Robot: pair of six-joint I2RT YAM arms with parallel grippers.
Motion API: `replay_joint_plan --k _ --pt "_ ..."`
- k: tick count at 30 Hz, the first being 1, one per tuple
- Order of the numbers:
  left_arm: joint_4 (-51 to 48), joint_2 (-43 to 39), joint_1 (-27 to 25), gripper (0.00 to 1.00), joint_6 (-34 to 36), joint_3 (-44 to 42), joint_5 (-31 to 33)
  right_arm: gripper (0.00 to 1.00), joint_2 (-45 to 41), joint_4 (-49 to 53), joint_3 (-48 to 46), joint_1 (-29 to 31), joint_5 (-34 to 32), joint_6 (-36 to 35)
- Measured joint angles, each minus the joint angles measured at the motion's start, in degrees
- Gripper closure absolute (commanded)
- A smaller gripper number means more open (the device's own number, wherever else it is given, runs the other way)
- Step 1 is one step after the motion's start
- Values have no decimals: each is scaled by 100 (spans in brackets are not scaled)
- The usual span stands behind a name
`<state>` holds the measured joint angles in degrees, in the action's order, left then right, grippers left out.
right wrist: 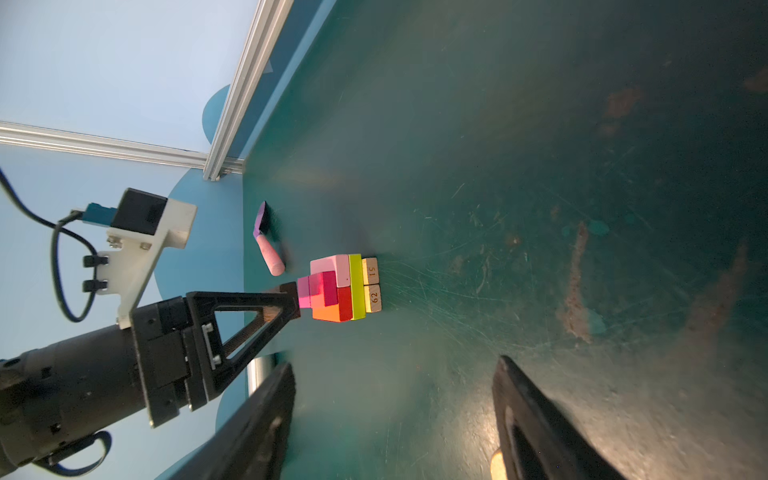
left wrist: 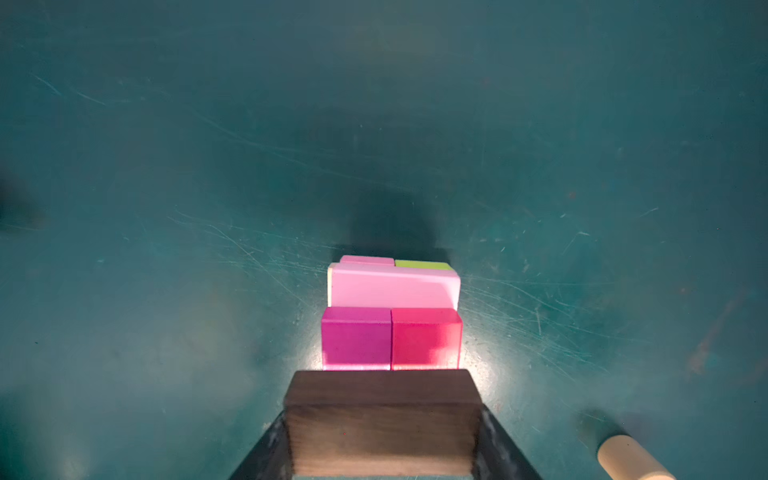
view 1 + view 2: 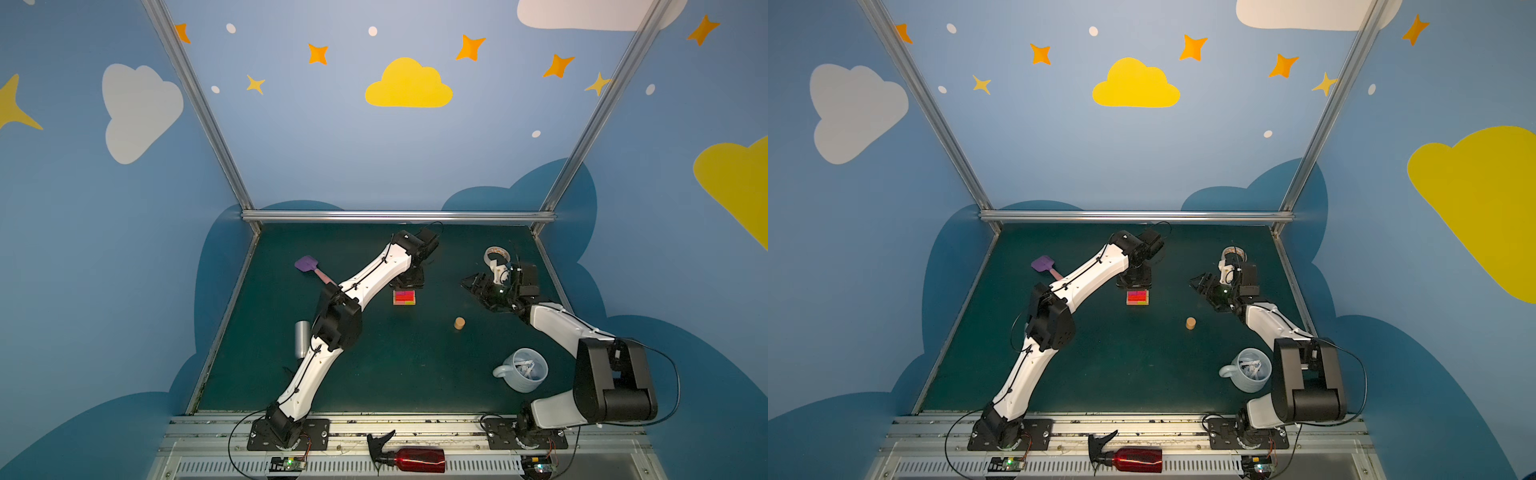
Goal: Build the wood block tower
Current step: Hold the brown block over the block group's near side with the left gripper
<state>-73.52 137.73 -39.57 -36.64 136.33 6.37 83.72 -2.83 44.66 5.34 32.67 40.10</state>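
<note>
While the left gripper (image 2: 383, 453) is clamped on the dark brown block (image 2: 381, 399), long axis running jaw to jaw, the tower (image 3: 404, 297) sits mid green table (image 3: 374, 374), just ahead of and below it: tan base, lime, pink and red layers, magenta square (image 2: 355, 336) and red square (image 2: 426, 336) topmost. Further right sits the tan cylinder (image 3: 459, 323), nearer the right gripper (image 1: 397, 365), which hangs wide open and empty, way off from the stack.

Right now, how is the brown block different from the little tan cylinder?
The brown block is dark and boxy; the tan cylinder is pale and round. The brown block is gripped in the left hand above the tower; the tan cylinder sits loose on the table. Both are wooden.
</note>
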Motion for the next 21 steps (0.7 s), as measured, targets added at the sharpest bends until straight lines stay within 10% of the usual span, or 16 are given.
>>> replay_joint_plan --k 21 --pt "-94 337 22 40 146 328 -79 27 4 -39 0 0 46 20"
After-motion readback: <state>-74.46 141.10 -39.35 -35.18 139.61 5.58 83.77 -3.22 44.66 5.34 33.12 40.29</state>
